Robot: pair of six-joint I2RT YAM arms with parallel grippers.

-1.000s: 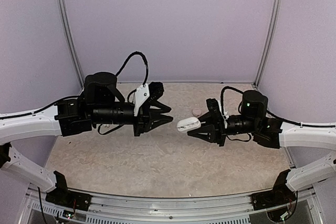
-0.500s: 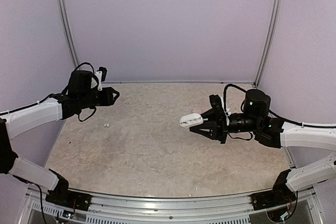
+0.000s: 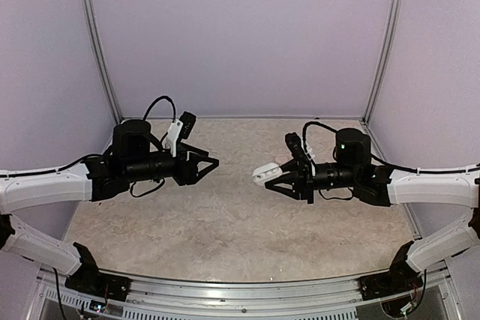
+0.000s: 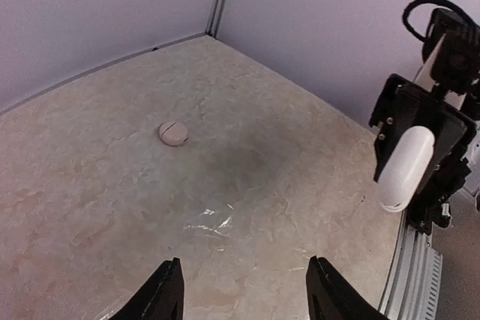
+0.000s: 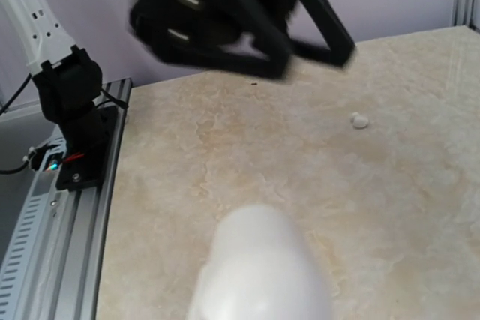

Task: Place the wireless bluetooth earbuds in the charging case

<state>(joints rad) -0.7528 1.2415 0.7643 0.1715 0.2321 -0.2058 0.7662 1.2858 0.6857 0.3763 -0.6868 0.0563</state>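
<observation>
While right end effector [image 3: 274, 177] grips charging case [image 3: 265, 174] aloft, left end effector [image 3: 210, 163] gapes empty. Next, likely: move across to charging case, pinch.

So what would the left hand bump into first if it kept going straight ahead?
Most likely the white case held by the right hand, facing it across a free gap; it might just miss.

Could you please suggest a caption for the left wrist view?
Open left gripper above the table, a pinkish round case lying ahead, the right gripper holding a white case.
</observation>
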